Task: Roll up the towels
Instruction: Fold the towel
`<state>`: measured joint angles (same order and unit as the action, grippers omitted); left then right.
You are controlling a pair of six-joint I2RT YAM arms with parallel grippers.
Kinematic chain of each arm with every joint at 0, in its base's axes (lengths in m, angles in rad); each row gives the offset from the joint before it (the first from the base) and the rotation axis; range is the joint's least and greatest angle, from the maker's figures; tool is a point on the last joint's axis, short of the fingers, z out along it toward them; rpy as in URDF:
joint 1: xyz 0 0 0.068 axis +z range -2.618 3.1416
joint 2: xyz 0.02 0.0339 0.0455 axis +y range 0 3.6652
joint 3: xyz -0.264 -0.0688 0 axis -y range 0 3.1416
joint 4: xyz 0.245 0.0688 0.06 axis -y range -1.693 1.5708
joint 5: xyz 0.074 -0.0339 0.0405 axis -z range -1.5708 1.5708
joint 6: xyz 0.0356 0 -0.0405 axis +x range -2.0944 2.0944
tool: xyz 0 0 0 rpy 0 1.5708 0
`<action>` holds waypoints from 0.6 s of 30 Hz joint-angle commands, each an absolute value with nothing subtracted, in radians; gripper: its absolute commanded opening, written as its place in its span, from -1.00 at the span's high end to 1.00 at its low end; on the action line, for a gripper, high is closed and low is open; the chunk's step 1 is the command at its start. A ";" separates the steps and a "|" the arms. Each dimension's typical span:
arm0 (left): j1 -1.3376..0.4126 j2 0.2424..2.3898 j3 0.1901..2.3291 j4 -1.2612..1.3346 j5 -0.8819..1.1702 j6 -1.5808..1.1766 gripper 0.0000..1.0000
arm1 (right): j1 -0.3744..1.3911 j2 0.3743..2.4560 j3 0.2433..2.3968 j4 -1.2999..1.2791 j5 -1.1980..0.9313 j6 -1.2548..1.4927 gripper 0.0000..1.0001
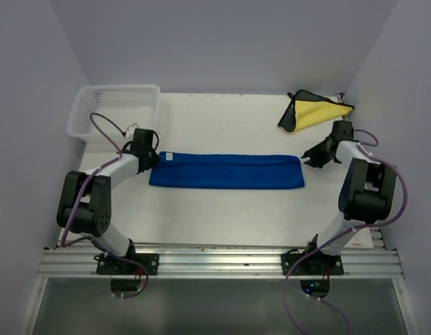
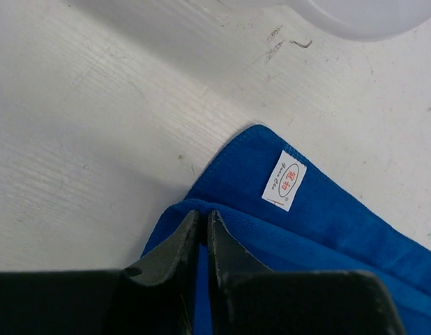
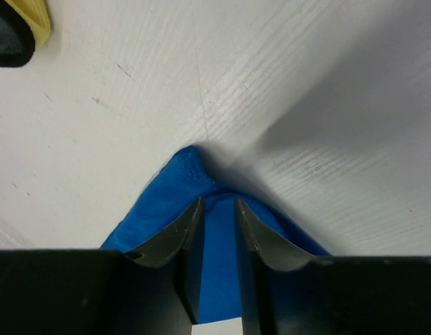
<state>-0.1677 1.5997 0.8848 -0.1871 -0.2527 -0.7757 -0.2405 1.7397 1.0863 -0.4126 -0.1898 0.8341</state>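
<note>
A long blue towel (image 1: 226,172), folded into a strip, lies across the middle of the table. My left gripper (image 1: 147,159) is at its left end. In the left wrist view the gripper (image 2: 203,213) is nearly shut just above the edge of the blue towel (image 2: 327,223), near its white label (image 2: 284,180). My right gripper (image 1: 312,159) is at the towel's right end. In the right wrist view the gripper's narrowly spaced jaws are empty, over the towel's corner (image 3: 167,195). A folded yellow towel with a dark edge (image 1: 316,112) lies at the back right.
A white mesh basket (image 1: 118,88) stands at the back left, just behind my left gripper; its rim shows in the left wrist view (image 2: 369,17). The yellow towel's edge (image 3: 34,17) shows at the top left of the right wrist view. Walls enclose the table on three sides.
</note>
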 commanded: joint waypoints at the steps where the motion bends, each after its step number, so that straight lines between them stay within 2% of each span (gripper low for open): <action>1: -0.152 1.618 0.928 -0.150 -0.276 -0.761 0.67 | -0.241 1.759 1.141 -0.377 -0.167 0.839 0.42; 4: -0.150 1.623 0.943 -0.152 -0.282 -0.761 0.63 | -0.239 1.769 1.155 -0.382 -0.169 0.842 0.40; 12: -0.149 1.632 0.977 -0.147 -0.287 -0.756 0.39 | -0.235 1.769 1.206 -0.405 -0.158 0.830 0.16; 15: -0.144 1.643 0.989 -0.149 -0.279 -0.753 0.27 | -0.230 1.767 1.227 -0.416 -0.160 0.819 0.11; 18: -0.140 1.638 0.996 -0.147 -0.281 -0.747 0.06 | -0.224 1.756 1.244 -0.425 -0.155 0.807 0.07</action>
